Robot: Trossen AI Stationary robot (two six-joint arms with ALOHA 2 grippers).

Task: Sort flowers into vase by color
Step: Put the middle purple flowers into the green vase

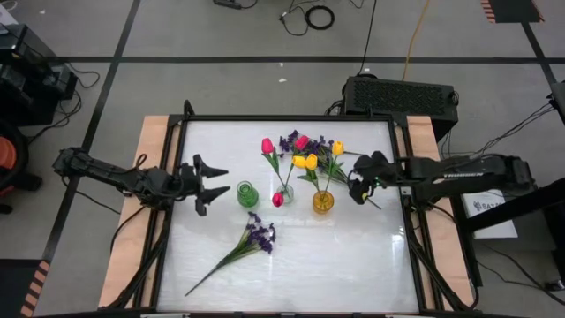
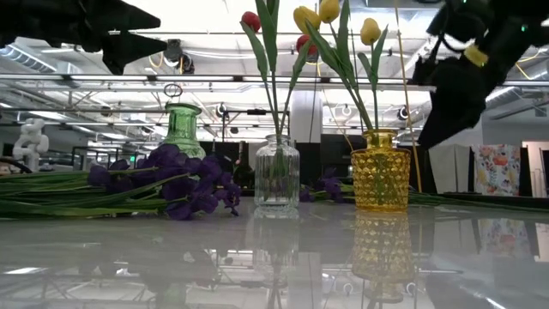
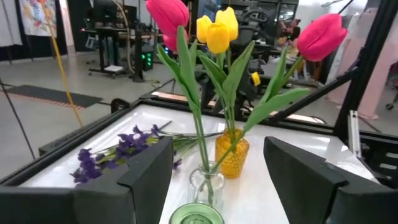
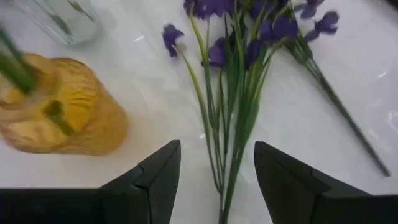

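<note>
High view: three vases are standing in a row mid-surface [image 1: 212, 265]: a green vase [image 1: 247, 195], a clear vase [image 1: 285, 193] and a yellow vase [image 1: 323, 201]. Pink-red tulips [image 1: 267, 146] are standing in the clear vase and yellow tulips [image 1: 305, 162] in the yellow one. One purple sprig [image 1: 259, 235] is lying flat nearer the front edge, apart from the vases; a second purple bunch [image 1: 290, 140] is lying behind the vases. The left gripper [image 1: 212, 184] is hovering just beside the green vase, fingers apart and holding nothing. The right gripper [image 1: 356, 185] is hanging just beside the yellow vase, over green stems.

Low view: the green vase [image 2: 184, 130] is showing no flowers, partly screened by the near purple sprig [image 2: 176, 180]. The clear vase [image 2: 277, 175] and yellow vase [image 2: 381, 170] are standing upright, tulip stems rising well above them.

Left wrist view: the fingers [image 3: 149, 171] are standing wide apart, facing the green vase's rim [image 3: 196, 214], with the other two vases in line behind it.

Right wrist view: the fingers [image 4: 163, 174] are standing apart, empty, straddling the stems of the far purple bunch [image 4: 239, 37] lying on the surface beside the yellow vase [image 4: 68, 118].
</note>
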